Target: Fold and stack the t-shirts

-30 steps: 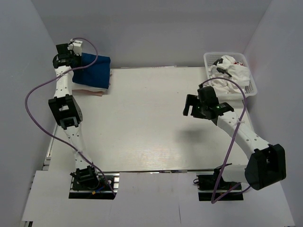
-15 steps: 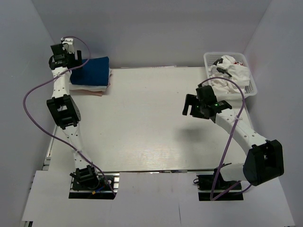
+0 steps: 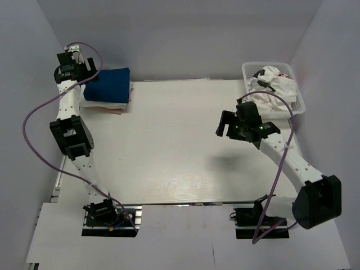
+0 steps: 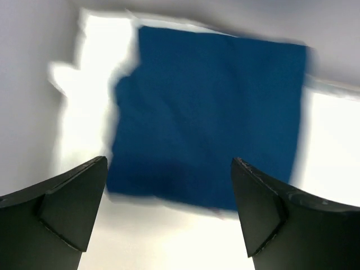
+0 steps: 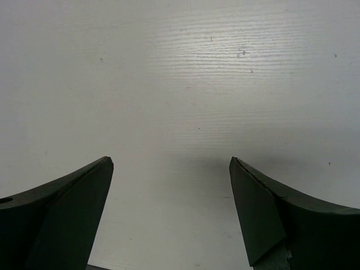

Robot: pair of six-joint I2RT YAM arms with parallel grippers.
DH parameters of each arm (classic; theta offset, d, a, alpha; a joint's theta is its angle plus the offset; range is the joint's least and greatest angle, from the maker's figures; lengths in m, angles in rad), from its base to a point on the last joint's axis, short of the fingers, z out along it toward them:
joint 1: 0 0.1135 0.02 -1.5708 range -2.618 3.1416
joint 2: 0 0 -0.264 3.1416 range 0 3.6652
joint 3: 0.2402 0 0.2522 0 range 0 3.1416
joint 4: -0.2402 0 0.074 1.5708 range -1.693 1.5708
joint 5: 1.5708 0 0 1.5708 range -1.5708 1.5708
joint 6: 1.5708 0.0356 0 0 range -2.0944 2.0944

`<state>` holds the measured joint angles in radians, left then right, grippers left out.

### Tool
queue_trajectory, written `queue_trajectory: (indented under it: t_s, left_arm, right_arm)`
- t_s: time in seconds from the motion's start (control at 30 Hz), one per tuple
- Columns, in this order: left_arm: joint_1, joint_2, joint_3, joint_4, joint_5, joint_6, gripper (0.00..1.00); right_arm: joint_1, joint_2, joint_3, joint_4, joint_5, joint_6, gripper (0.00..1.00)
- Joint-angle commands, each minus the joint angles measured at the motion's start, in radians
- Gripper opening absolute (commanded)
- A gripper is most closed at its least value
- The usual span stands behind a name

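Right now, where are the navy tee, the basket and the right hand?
navy tee point(image 3: 109, 84), top view, centre of folded cloth.
basket point(image 3: 245, 70), top view, left rim.
right hand point(image 5: 170, 163), right wrist view, gap between fingertips.

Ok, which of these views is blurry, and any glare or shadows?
Left wrist view: blurred, the navy t-shirt smeared at its edges, the white cloth beneath it blown out. Right wrist view: sharp, table grain clear. Top view: even light, soft shadow on the table under the right gripper.

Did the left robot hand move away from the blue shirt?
Yes. The left gripper rose a little from the folded blue t-shirt, jaws open.
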<state>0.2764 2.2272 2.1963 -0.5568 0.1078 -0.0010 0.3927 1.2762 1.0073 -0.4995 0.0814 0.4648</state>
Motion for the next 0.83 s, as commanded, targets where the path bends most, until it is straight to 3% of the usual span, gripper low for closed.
queue_trajectory:
  t_s: [0.0,0.07,0.1,0.2,0.3,0.47,0.63,0.8]
  left_arm:
    - [-0.058,-0.260,-0.209,-0.029,0.132,-0.170,1.00]
    - [-0.083,-0.440,-0.372,0.054,0.110,-0.237,1.00]
    - [-0.112,-0.505,-0.541,0.093,0.110,-0.296,1.00]
    - [-0.204,-0.740,-0.821,0.208,0.197,-0.384,1.00]
    - [-0.287,-0.883,-0.999,0.178,0.224,-0.439,1.00]
    - [-0.399,-1.260,-1.283,0.114,0.150,-0.522,1.00]
    - [-0.410,-1.370,-1.265,-0.133,-0.011,-0.476,1.00]
    - [-0.410,-1.374,-1.258,-0.193,-0.029,-0.476,1.00]
  right_arm:
    - [0.000,-0.106,-0.038,0.042,-0.015,0.017,0.90]
    - [0.000,-0.171,-0.074,0.050,-0.017,0.018,0.90]
    - [-0.003,-0.190,-0.094,0.046,-0.011,0.027,0.90]
    - [-0.003,-0.271,-0.143,0.029,-0.023,0.012,0.90]
    - [0.000,-0.351,-0.189,0.033,-0.026,0.009,0.90]
    - [0.000,-0.463,-0.285,0.068,-0.063,0.034,0.90]
    - [-0.002,-0.528,-0.343,0.111,-0.114,0.035,0.90]
    - [0.003,-0.598,-0.365,0.133,-0.137,0.029,0.90]
